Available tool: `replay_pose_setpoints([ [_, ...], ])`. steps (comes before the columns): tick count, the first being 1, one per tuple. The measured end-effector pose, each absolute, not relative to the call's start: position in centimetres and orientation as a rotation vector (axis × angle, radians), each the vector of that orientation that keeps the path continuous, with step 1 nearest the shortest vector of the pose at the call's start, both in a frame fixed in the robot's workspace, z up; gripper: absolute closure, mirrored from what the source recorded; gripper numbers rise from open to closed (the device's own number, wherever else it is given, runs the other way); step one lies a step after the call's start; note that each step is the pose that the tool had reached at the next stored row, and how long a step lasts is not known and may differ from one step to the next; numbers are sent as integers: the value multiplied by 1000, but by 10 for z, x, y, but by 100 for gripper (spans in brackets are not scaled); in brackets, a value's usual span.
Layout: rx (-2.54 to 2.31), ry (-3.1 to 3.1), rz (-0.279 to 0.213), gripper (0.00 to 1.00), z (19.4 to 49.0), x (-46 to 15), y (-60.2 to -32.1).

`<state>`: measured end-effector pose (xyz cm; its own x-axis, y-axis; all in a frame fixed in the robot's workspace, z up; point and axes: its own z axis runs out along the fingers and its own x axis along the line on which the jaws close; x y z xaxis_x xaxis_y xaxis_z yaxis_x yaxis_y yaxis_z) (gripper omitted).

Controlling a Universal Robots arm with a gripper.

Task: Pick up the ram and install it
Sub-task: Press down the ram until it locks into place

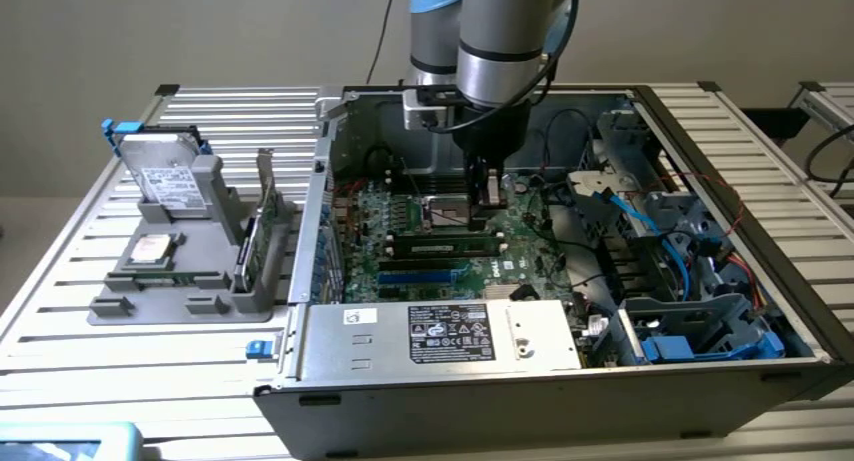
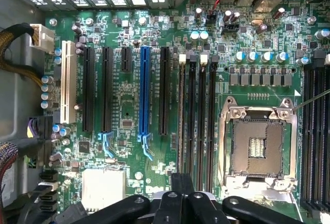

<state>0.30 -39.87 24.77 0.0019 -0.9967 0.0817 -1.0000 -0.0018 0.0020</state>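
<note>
- Over on the exterior view, the arm reaches down into the open PC case (image 1: 747, 281), and the gripper (image 1: 483, 196) hangs low over the motherboard (image 1: 367, 271), right by the CPU socket (image 1: 447, 214).
- The ram (image 1: 445, 247) lies lengthwise in the memory slot area, just in front of the socket and a little below the gripper tip. It looks apart from the gripper, and I'd guess it's sitting in a slot.
- Honestly can't tell from here whether the gripper is open or closed.
- Off on the exterior view's left, a grey parts tray (image 1: 160, 306) holds a hard drive (image 1: 167, 181) and an expansion card (image 1: 267, 226).
- Wrist view next: the gripper (image 2: 183, 183) looks straight down the long black memory slots (image 2: 201, 116) beside the CPU socket (image 2: 258, 144), with the blue slot (image 2: 144, 92) further over. It doesn't settle open or closed either.
- Handling-wise, I'd call the ram light, stiff and thin, and easy to crack if twisted. Grab it by the long top edge or the short ends, never the chips or contacts.
</note>
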Motion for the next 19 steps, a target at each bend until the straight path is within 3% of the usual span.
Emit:
replay_pose_setpoints([
  [19,2130,-2204,106,89,236,5,-396],
])
